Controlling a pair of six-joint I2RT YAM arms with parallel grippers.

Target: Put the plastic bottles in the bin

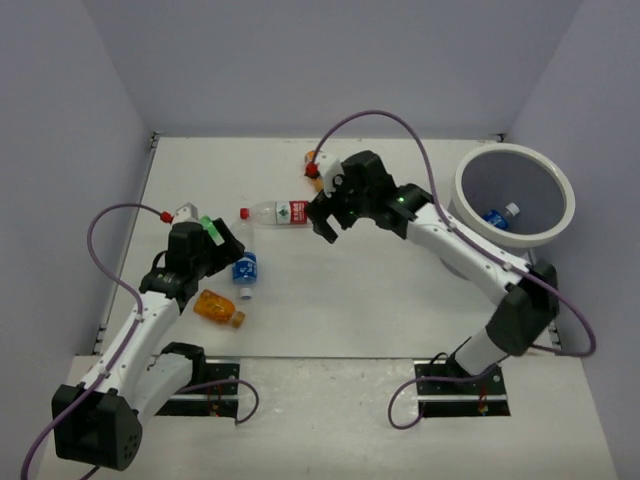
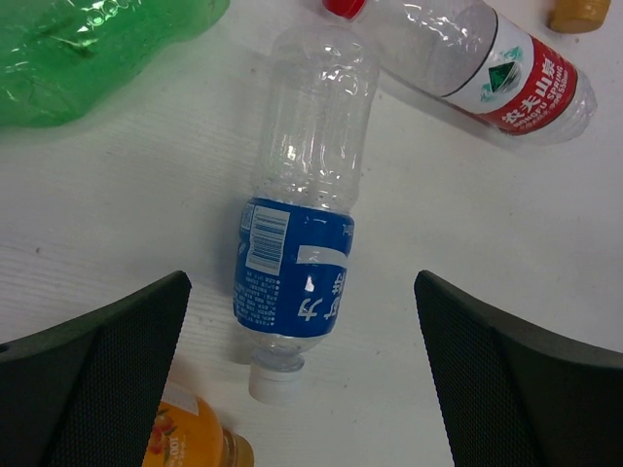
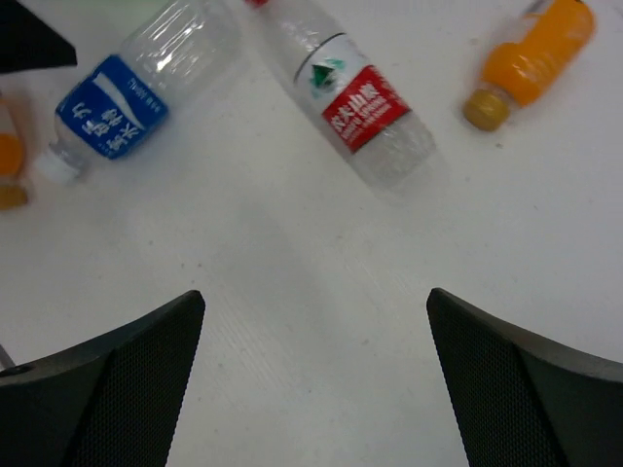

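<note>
A clear blue-labelled bottle (image 1: 245,270) lies on the table; in the left wrist view (image 2: 302,233) it lies between my open left gripper's fingers (image 2: 302,321), cap toward the camera. A red-labelled bottle (image 1: 285,213) lies beyond it and shows in both wrist views (image 2: 496,73) (image 3: 355,102). An orange bottle (image 1: 218,309) lies by the left arm, another (image 1: 314,170) at the back (image 3: 531,63). My right gripper (image 1: 325,225) is open and empty, hovering near the red-labelled bottle (image 3: 316,302). The white bin (image 1: 514,194) at the right holds one blue-labelled bottle (image 1: 497,216).
A crumpled green bottle (image 2: 88,49) lies at the left, mostly hidden under the left gripper in the top view (image 1: 210,226). Purple walls enclose the table on three sides. Cables loop off both arms.
</note>
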